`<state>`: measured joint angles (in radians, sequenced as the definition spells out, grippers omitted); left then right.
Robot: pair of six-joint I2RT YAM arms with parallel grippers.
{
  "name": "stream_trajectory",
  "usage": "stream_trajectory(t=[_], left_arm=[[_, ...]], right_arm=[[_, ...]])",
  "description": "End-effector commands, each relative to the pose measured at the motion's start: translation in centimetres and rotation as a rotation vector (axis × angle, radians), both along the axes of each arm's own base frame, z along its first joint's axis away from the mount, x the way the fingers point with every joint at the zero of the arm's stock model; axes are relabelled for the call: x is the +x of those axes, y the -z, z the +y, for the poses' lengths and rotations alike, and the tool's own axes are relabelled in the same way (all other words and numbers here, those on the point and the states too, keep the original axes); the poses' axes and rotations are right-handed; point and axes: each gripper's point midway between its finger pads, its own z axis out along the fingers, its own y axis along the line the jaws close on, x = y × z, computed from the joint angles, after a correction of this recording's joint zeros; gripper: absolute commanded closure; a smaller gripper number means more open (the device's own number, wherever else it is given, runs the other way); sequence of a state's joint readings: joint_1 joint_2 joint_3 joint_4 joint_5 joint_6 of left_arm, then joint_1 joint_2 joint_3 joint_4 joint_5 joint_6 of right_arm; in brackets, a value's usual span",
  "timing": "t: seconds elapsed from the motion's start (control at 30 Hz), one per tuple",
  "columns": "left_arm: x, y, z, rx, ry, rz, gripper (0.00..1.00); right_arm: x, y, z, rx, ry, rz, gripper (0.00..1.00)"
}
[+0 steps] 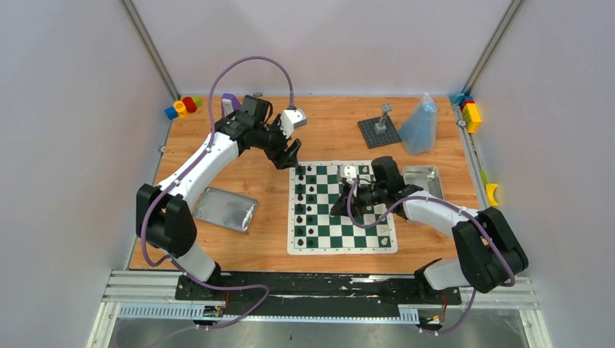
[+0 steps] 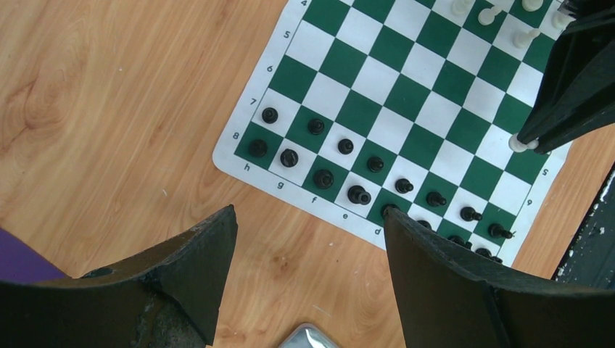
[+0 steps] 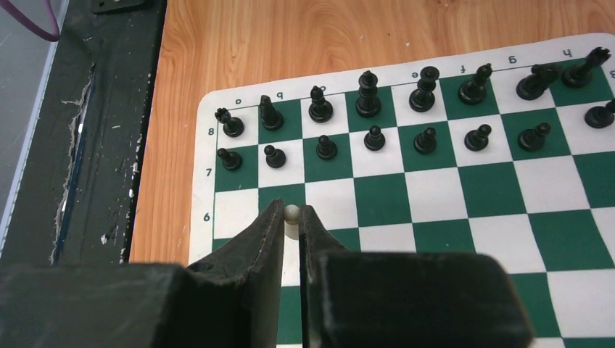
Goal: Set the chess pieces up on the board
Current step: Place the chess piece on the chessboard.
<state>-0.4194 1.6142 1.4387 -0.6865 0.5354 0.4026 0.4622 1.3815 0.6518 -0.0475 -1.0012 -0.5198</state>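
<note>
- Two rows of black chess pieces (image 3: 368, 98) stand along one edge of the board (image 3: 435, 196): taller figures on the outer row, pawns on the row in front.
- Board border writing: the letters a to h run along the black side, and the numerals 8, 7 and 6 run down the adjoining edge; the left wrist view also shows 5 and 4.
- The green-and-white board lies flat in the middle of the wooden table (image 1: 290, 268).
- The right gripper (image 3: 291, 221) pinches a white pawn (image 3: 291, 212) over the rank marked 6, near the middle of the board. The pawn is held clear of the board.
- A few white pieces (image 2: 490, 13) stand on the opposite side.
- The left gripper (image 1: 292, 156) hovers over the table by the board's h corner, jaws spread wide, holding nothing.
- The right arm (image 1: 435, 210) covers part of the board's white side in the top view.
- One silver tin (image 1: 226, 209) lies left of the board, and a second tin (image 1: 428, 177) lies to its right.
- Beyond the board stand a dark grey studded plate with a post (image 1: 378, 132) and a bluish plastic bag (image 1: 420, 125).
- Colourful toy blocks (image 1: 181, 107) sit at the far left corner.
</note>
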Motion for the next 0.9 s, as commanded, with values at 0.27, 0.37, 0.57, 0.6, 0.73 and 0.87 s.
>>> stream_trajectory(t=[0.27,0.37,0.57,0.6,0.73,0.87], left_arm=[[0.8,-1.0,-0.2,-0.024,0.003,-0.041,0.18],[0.9,-0.9,-0.2,-0.024,0.003,-0.039,0.18],[0.9,-0.7,-0.3,-0.027,0.004,-0.034,0.18],[0.9,-0.7,-0.3,-0.027,0.004,-0.031,0.18],[0.8,-0.6,-0.2,-0.026,0.004,-0.030,0.18],[0.9,-0.5,-0.1,-0.022,0.001,-0.034,0.18]], right_arm=[[-0.6,2.3,3.2,0.073,-0.008,-0.028,1.00],[-0.6,2.7,3.5,0.069,-0.004,-0.030,0.99],[0.0,4.6,4.1,0.009,0.040,0.019,0.97],[0.3,5.0,4.1,-0.004,0.055,0.031,0.96],[1.0,5.5,4.2,-0.036,0.088,0.048,0.94],[0.9,5.4,4.1,-0.032,0.092,0.034,0.90]])
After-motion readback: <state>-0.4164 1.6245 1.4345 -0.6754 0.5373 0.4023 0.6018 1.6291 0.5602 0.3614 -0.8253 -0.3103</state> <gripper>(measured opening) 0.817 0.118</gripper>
